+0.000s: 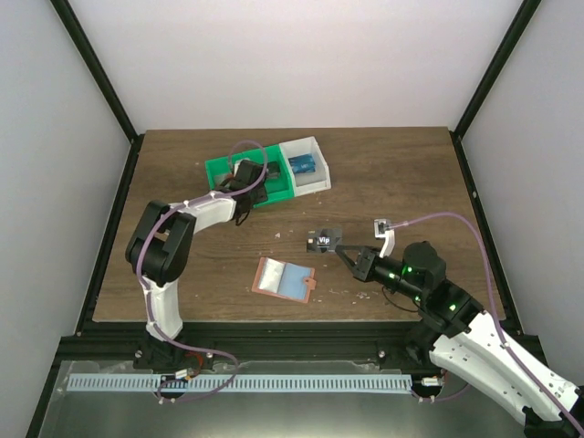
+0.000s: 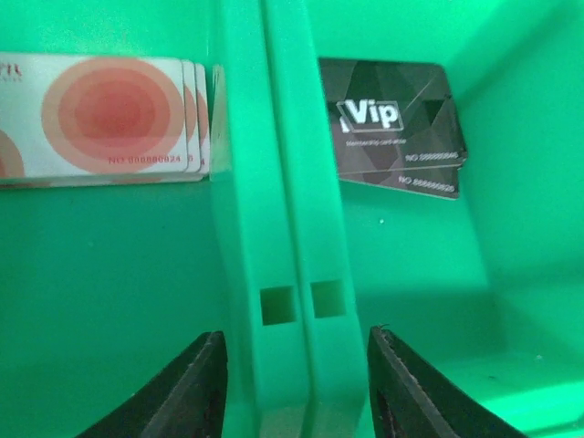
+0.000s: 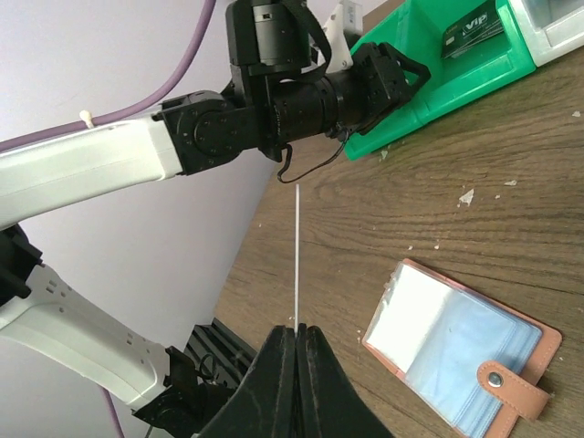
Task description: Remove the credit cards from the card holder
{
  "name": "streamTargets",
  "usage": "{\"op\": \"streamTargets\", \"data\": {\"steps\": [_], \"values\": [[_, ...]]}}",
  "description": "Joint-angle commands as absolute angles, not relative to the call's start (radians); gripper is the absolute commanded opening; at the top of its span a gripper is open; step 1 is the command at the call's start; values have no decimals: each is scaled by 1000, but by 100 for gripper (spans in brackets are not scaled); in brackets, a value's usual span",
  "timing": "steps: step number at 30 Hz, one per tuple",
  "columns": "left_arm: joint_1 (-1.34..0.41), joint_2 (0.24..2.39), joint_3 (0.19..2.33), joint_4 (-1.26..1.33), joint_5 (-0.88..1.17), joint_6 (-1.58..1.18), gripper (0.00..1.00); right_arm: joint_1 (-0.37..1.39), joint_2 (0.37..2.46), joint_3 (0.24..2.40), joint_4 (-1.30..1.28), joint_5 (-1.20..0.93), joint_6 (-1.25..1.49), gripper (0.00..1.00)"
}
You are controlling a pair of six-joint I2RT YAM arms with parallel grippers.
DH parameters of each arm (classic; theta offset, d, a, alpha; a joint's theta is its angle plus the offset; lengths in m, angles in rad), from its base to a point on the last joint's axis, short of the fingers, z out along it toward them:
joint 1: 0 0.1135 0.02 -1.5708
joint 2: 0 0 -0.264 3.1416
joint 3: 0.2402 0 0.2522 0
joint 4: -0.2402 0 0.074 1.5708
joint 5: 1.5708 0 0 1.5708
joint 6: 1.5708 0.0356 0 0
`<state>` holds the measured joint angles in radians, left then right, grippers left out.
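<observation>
The card holder point(image 1: 283, 278) lies open on the table, salmon-pink rim up and pale blue inner face showing; the right wrist view shows it point(image 3: 456, 342) with its snap tab. My right gripper point(image 1: 343, 249) is shut on a dark credit card with pale markings point(image 1: 323, 240), held above the table right of the holder. In the right wrist view the gripper point(image 3: 297, 328) pinches this card edge-on point(image 3: 297, 255). My left gripper point(image 2: 297, 365) is open and empty, its fingers either side of the green bin's divider point(image 2: 283, 228). Dark VIP cards point(image 2: 392, 123) lie in the bin's right compartment.
White cards with red circles point(image 2: 100, 119) lie in the green bin's left compartment. The green bin point(image 1: 228, 169) and a white bin point(image 1: 319, 178) holding blue cards point(image 1: 304, 164) stand at the back. The left arm point(image 3: 301, 91) reaches over the green bin point(image 3: 438, 82).
</observation>
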<state>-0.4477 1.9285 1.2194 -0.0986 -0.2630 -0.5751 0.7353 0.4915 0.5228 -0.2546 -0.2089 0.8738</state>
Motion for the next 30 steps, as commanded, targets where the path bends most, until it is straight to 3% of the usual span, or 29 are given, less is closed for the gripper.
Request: {"op": "streamTargets", "data": {"steps": [1, 10, 30], "values": [[-443, 1958, 1250, -124, -257, -581, 42, 737, 480, 524, -240, -212, 888, 1], [-450, 1924, 1215, -196, -194, -625, 21, 737, 481, 500, -199, -196, 885, 0], [-520, 1751, 973, -144, -118, -700, 19, 736, 629, 507, -51, -236, 847, 0]]}}
